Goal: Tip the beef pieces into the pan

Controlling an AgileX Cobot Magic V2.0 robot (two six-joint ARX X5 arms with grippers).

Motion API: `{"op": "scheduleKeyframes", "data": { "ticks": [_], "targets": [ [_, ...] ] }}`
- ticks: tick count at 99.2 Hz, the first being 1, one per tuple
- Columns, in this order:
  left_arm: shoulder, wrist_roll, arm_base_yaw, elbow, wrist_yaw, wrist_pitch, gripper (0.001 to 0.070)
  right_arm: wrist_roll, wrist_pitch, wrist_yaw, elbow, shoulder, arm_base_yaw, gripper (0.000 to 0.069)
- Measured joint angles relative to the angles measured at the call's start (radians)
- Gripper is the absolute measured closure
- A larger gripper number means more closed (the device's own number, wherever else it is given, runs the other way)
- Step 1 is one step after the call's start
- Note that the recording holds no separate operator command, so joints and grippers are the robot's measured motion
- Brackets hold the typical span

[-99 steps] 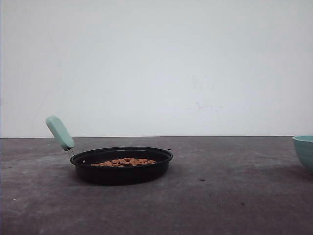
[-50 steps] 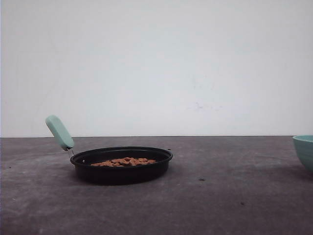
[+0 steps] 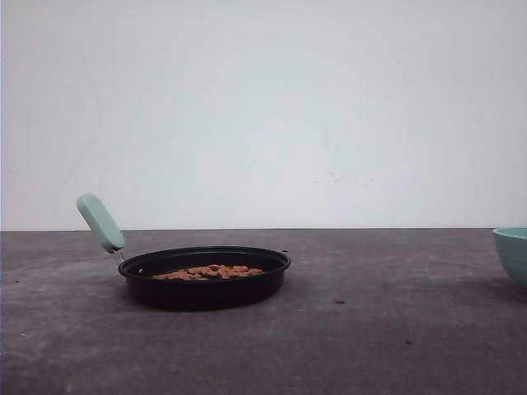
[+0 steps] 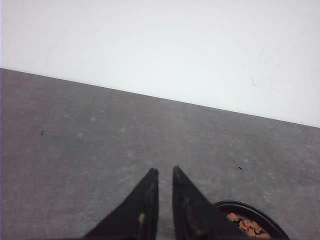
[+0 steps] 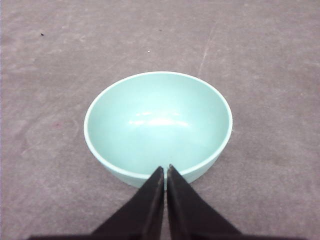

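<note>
The black pan (image 3: 206,290) sits left of centre on the table, its mint-green handle (image 3: 100,222) pointing up and to the left. The beef pieces (image 3: 210,271) lie in a low reddish-brown heap inside it. In the left wrist view my left gripper (image 4: 165,171) hovers over bare table with only a narrow slit between its fingers and nothing held; the pan's rim (image 4: 248,205) and some beef pieces (image 4: 246,224) show beside one finger. My right gripper (image 5: 166,168) is shut and empty, its tips just over the near rim of the teal bowl (image 5: 157,120).
The teal bowl (image 3: 512,252) stands at the table's right edge and its inside is empty. Grey table (image 3: 370,329) stretches between pan and bowl. A white wall closes off the back.
</note>
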Motion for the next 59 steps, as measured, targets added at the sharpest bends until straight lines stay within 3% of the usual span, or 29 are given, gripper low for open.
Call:
{"op": "scheduleKeyframes", "data": {
  "ticks": [15,27,38,48,59],
  "targets": [
    [-0.027,0.008,0.002,0.0,0.0,-0.011,0.0685,0.0,0.0,0.0,0.0,0.0,0.0,0.0684],
    [-0.088,0.082,0.009,-0.025,-0.014,-0.071,0.0685,0.0,0.0,0.0,0.0,0.0,0.0,0.0684],
    [-0.166,0.118,0.029,-0.195,-0.047,0.062,0.0685,0.0,0.0,0.0,0.0,0.0,0.0,0.0684],
    [-0.227,0.108,0.043,-0.382,-0.024,0.203,0.0685,0.0,0.0,0.0,0.0,0.0,0.0,0.0684],
    [-0.284,0.085,0.055,-0.502,-0.02,0.193,0.0685,0.0,0.0,0.0,0.0,0.0,0.0,0.0684]
  ]
}}
